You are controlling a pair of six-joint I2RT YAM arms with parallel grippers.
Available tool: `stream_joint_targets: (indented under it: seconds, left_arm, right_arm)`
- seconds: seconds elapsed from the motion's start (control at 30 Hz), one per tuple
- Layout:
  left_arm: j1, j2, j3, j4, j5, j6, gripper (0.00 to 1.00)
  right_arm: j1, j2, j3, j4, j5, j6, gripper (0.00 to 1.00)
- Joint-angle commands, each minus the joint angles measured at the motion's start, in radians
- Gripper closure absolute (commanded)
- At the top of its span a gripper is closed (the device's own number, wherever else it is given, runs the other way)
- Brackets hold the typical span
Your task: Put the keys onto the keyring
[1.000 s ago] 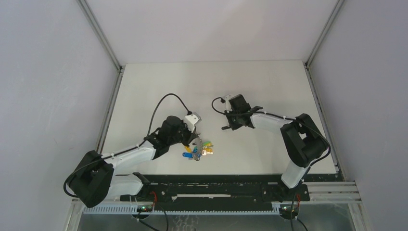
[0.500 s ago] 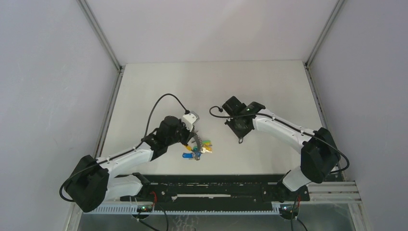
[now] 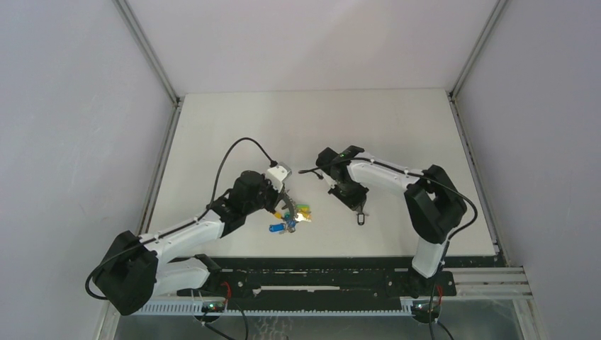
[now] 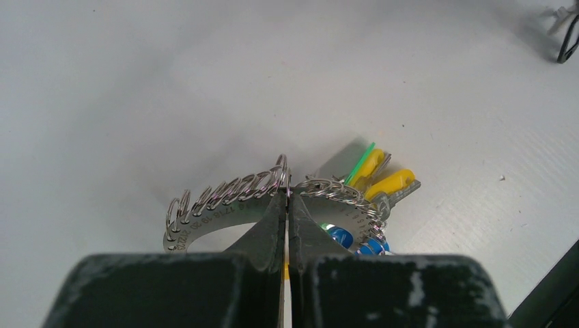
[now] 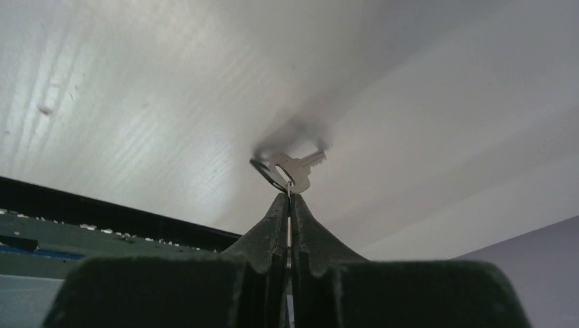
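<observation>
Clenched, the left pincer (image 4: 287, 199) grips the keyring (image 4: 225, 195) by its rim. At its three o'clock, well apart, the right pincer (image 5: 289, 198), also clenched, pinches the key (image 5: 295, 169). Several keys are threaded already; this one is still left.

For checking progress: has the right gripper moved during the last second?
Yes. The right gripper came toward the near edge of the table.
</observation>
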Motion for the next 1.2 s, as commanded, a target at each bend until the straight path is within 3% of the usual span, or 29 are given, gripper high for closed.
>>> stream_joint_targets:
  seconds: [0.0, 0.27, 0.53, 0.9, 1.17]
  left_arm:
    - [-0.005, -0.038, 0.016, 0.027, -0.029, 0.021, 1.0]
    - [-0.006, -0.043, 0.013, 0.025, -0.041, 0.024, 1.0]
    - [-0.008, -0.037, 0.015, 0.025, -0.042, 0.028, 1.0]
    - [-0.009, -0.038, 0.016, 0.024, -0.034, 0.028, 1.0]
    - [-0.009, -0.045, 0.012, 0.03, -0.028, 0.029, 1.0]
  right_arm:
    - [-0.001, 0.076, 0.125, 0.036, -0.012, -0.065, 1.0]
    - [-0.002, 0.265, 0.261, 0.083, -0.04, -0.098, 0.96]
    - [-0.003, 0.301, 0.287, 0.147, -0.044, -0.095, 0.89]
    - [-0.018, 0.017, 0.109, 0.325, -0.142, -0.13, 0.73]
    - [-0.109, -0.099, -0.042, 0.406, -0.3, -0.187, 0.54]
